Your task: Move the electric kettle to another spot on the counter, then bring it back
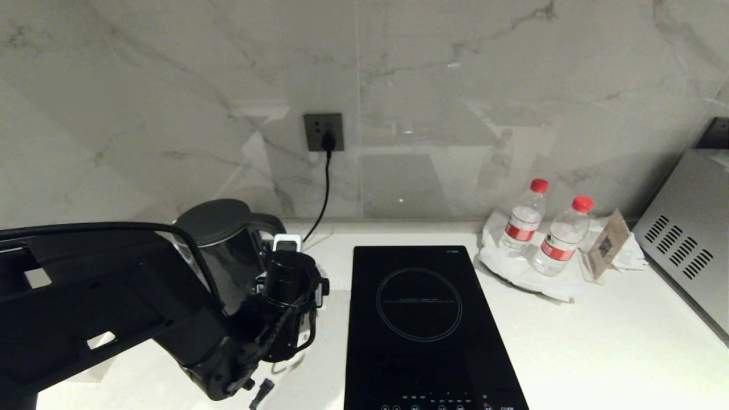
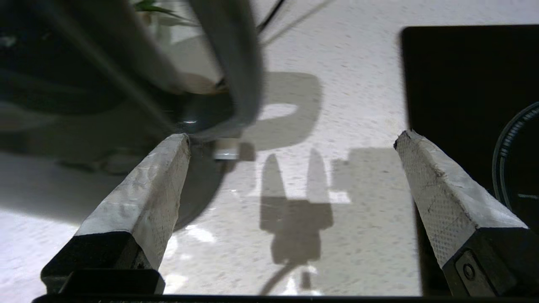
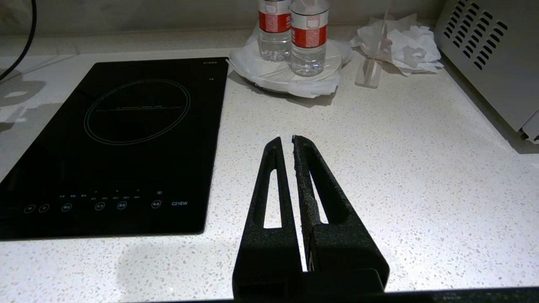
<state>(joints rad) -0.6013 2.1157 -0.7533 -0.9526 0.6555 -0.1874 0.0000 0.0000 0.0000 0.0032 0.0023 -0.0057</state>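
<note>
On the white speckled table (image 1: 569, 341), toward its back left corner, the electric kettle (image 1: 225, 250) is standing upright, its long axis vertical, flat lid on top and its loop handle (image 1: 267, 225) pointing toward the robot's right and the wall. A black cord (image 1: 324, 193) is running from near the kettle up to a dark wall socket (image 1: 323, 132). The left arm is reaching in from the left edge of the head view, and its left tool (image 2: 290, 143) is hanging just beside the kettle on the cooktop side, low over the table. In the left wrist view its two pale padded fingers (image 2: 143, 198) are standing wide apart with only bare table and their own shadow between them; the blurred handle is sitting just beyond the tip of one finger, possibly touching it, though the blur is making that hard to judge. A black glass cooktop (image 1: 421, 324) is lying flat to the right of the kettle. Farther right, a white plate (image 1: 512, 273) lined with crumpled paper is holding two upright clear water bottles (image 1: 561, 236) with red caps and red labels, both seemingly full, and a small card stand (image 1: 606, 245) is leaning beside it. A grey appliance (image 1: 689, 250) with vent slots is filling the far right. The right tool (image 3: 286, 143) is hovering over bare table in front of the plate, its black fingers pressed together and holding nothing.
</note>
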